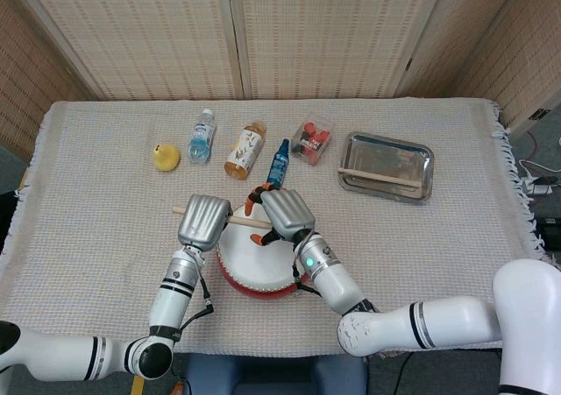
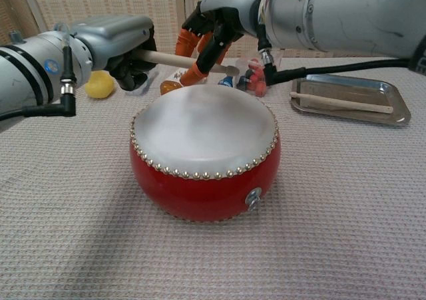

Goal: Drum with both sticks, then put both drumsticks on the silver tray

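1. Two drumsticks are in play: one drumstick (image 1: 383, 177) is already laid inside the silver tray (image 1: 387, 150) at the far right, while the other stick (image 2: 174, 60) is held level above the red drum (image 2: 205, 155), near its far rim.
2. That stick is gripped by the left hand (image 1: 203, 222), whose fingers are wrapped tightly round the handle end; the butt is seen projecting to the left of the hand in the head view.
3. The right hand (image 1: 282, 213) is placed over the free end of the same stick, apparently so that it can be passed across and carried to the tray on that side.
4. The orange-tipped fingers (image 2: 192, 74) are still open on either side of the shaft, not yet closed on it.
5. Drumming is judged finished; only this second stick remains to be delivered.
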You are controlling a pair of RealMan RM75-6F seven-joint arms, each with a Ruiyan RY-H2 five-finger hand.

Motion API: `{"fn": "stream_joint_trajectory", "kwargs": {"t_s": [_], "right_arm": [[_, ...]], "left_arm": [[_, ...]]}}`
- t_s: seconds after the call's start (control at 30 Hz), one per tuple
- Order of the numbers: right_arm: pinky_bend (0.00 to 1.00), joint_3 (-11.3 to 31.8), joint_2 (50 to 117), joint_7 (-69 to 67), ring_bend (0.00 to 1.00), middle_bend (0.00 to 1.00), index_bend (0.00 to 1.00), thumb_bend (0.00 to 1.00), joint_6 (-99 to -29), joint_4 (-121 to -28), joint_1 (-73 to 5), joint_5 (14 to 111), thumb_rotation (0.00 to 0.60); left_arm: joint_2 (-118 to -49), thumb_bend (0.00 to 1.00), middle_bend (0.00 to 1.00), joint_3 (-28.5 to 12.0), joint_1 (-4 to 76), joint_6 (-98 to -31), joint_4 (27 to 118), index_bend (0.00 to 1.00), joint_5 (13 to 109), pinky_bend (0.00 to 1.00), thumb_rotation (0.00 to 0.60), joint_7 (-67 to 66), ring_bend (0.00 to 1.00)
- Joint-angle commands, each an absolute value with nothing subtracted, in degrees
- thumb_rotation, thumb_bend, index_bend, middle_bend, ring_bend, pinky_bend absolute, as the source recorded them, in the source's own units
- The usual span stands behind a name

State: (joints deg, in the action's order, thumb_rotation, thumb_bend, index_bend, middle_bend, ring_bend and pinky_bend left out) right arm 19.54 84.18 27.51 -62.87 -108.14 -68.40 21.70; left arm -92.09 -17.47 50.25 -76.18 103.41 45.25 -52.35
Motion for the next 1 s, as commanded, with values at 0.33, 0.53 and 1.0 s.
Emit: {"fn": "stream_joint_trajectory", "kwargs": {"t_s": [0.33, 0.53, 1.0], "right_arm": [[0.29, 20.43, 84.94, 27.97, 0.18, 0.31, 0.50, 0.24, -63.96, -108.19, -68.37, 21.95, 0.600], [0.29, 20.63, 85.67, 28.37, 0.19, 0.33, 0.51, 0.31, -63.98, -107.75, -68.56, 21.74, 0.600], [0.29, 21.33, 86.53, 29.00, 0.24, 0.37, 0.57, 0.40, -64.43, -106.94, -68.68, 21.81, 0.600]], "left_arm": [[-92.21, 0.95, 1.00, -16.71, 50.74, -76.92, 103.28, 0.99, 45.48, 1.00, 0.600, -52.37, 1.00], [-92.19, 0.95, 1.00, -16.36, 50.96, -76.98, 103.33, 0.99, 45.45, 1.00, 0.600, -52.45, 1.00], [-92.41, 0.95, 1.00, -15.33, 51.37, -77.34, 102.76, 0.99, 46.10, 1.00, 0.600, -52.94, 1.00]]}}
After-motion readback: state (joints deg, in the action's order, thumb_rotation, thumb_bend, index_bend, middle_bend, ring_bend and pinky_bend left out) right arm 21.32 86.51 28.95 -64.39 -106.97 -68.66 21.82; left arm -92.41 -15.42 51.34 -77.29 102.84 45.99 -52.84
